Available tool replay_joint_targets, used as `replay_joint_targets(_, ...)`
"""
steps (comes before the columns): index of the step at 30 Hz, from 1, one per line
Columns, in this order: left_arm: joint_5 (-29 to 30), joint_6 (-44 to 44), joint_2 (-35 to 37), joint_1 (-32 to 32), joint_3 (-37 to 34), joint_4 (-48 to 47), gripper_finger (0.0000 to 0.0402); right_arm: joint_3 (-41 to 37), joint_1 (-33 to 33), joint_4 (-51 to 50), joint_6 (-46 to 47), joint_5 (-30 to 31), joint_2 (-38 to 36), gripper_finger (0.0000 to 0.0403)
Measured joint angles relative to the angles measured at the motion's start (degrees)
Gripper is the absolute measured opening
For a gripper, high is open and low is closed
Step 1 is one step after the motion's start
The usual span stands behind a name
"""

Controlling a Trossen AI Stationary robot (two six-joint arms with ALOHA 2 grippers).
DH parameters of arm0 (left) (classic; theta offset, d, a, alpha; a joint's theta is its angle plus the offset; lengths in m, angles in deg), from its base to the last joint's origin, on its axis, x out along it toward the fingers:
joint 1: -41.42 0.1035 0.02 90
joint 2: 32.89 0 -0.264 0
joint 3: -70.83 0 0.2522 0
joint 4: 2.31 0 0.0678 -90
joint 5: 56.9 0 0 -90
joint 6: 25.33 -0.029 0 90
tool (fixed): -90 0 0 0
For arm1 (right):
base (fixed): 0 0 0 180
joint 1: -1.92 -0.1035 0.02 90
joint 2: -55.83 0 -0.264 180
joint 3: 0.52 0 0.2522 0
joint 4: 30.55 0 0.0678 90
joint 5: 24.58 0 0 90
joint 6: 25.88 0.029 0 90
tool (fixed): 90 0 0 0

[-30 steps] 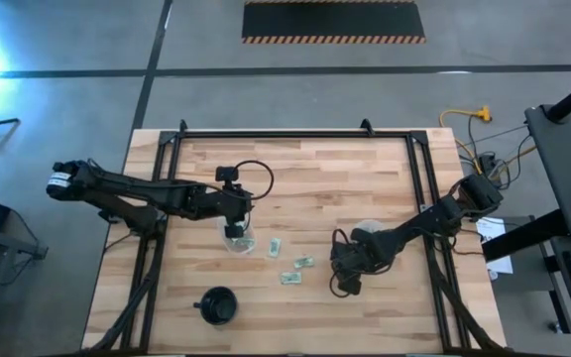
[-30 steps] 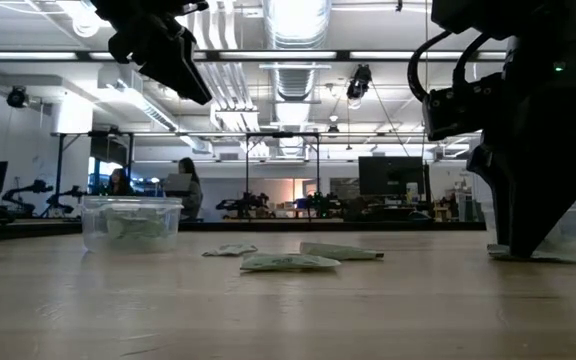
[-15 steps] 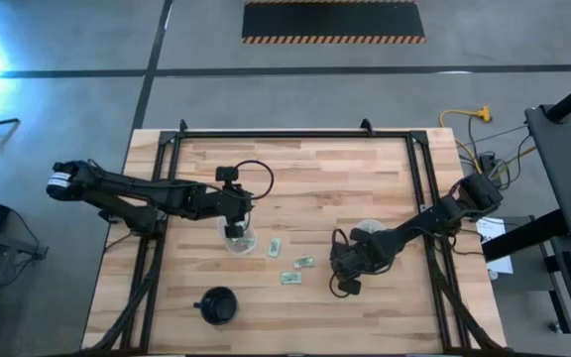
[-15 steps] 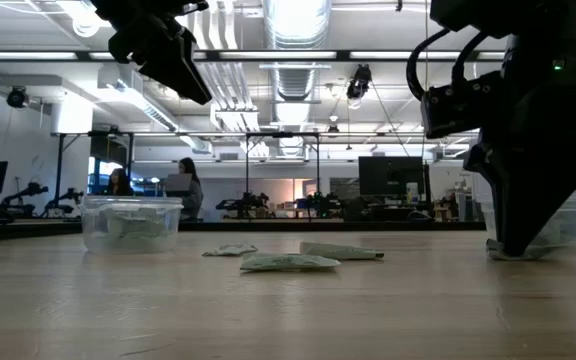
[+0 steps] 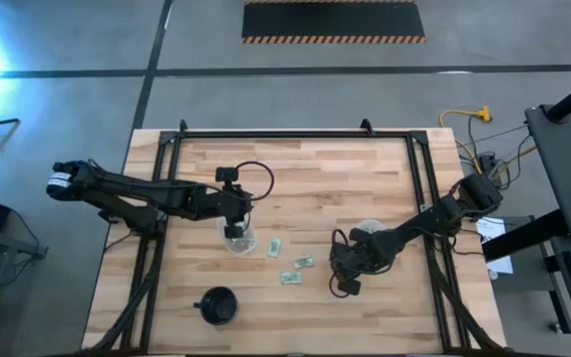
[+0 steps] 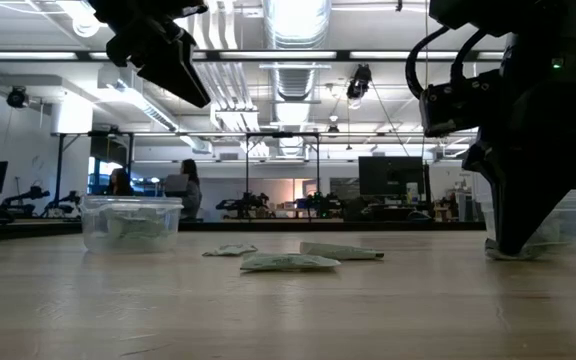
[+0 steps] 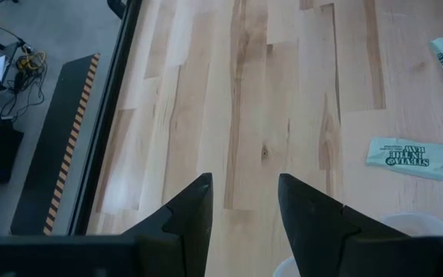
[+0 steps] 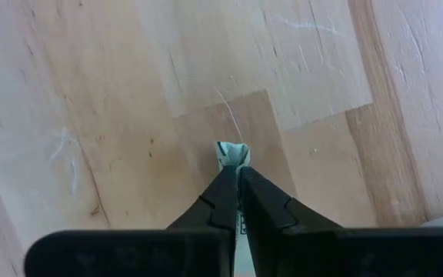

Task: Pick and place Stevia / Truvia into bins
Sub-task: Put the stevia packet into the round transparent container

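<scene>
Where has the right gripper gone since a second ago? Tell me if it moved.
No. In the high view the right gripper sits at the same spot beside the clear cup; only its jaws closed, pinching a packet.

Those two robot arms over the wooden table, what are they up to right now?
They are sorting sweetener packets into clear cups. The right gripper has pinched one packet down at the table, near the right cup. The left gripper hangs open above the left cup, which already holds packets. Three loose packets lie between the cups.
</scene>
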State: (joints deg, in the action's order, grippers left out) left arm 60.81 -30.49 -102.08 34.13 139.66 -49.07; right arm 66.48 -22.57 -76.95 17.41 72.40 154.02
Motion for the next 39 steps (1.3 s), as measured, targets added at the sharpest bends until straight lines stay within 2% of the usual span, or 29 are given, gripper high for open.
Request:
replay_joint_targets(12,0.0,0.0,0.0,0.0,0.1,0.0,0.0132,4.8,0.0,-1.2,-4.2,-0.2,-0.2,0.0008)
replay_joint_targets(28,0.0,0.0,0.0,0.1,0.0,0.0,0.0132,16.4,0.0,-27.2,-4.3,2.3,-0.3,0.0008)
replay_joint_targets(33,0.0,0.2,0.0,0.1,0.0,-0.1,0.0132,17.3,0.0,-33.3,-2.8,3.9,-0.5,0.0008)
replay_joint_targets(39,0.0,0.2,0.0,0.0,0.0,-0.1,0.0132,15.0,0.0,-37.5,2.2,6.8,-3.3,0.0009)
